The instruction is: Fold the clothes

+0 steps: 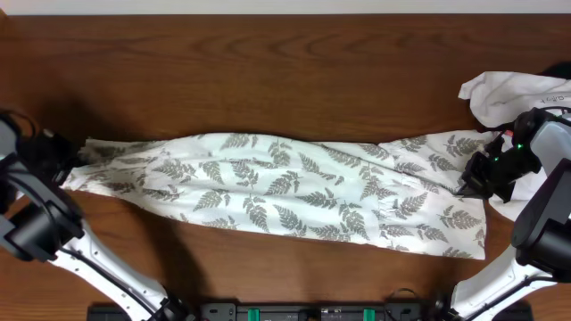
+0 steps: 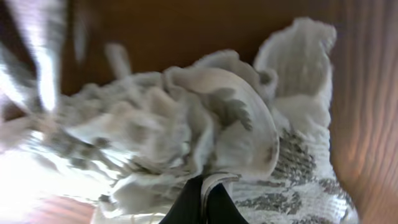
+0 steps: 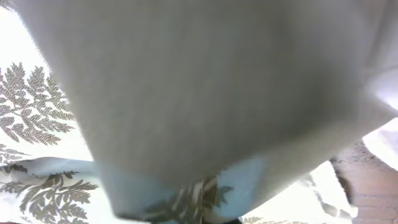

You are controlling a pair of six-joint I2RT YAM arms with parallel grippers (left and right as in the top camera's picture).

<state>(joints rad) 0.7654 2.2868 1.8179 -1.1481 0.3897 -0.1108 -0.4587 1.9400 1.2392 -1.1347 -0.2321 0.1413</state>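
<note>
Since the clothes (image 1: 285, 192) lie stretched in a long band across the table (image 1: 268, 71), w/ the left end effector (image 1: 67, 160) pinched shut on bunched fabric at the left end and the right end effector (image 1: 471, 185) clamped together on fabric at the right end, just beside a plain white garment (image 1: 508, 89), the step in hand looks like the grab-and-stretch before the 1st fold. Next move, imo, calls for the left end effector to let go and grip the left end again w/o letting the thin fabric slip or dragging the neighbour along.
</note>
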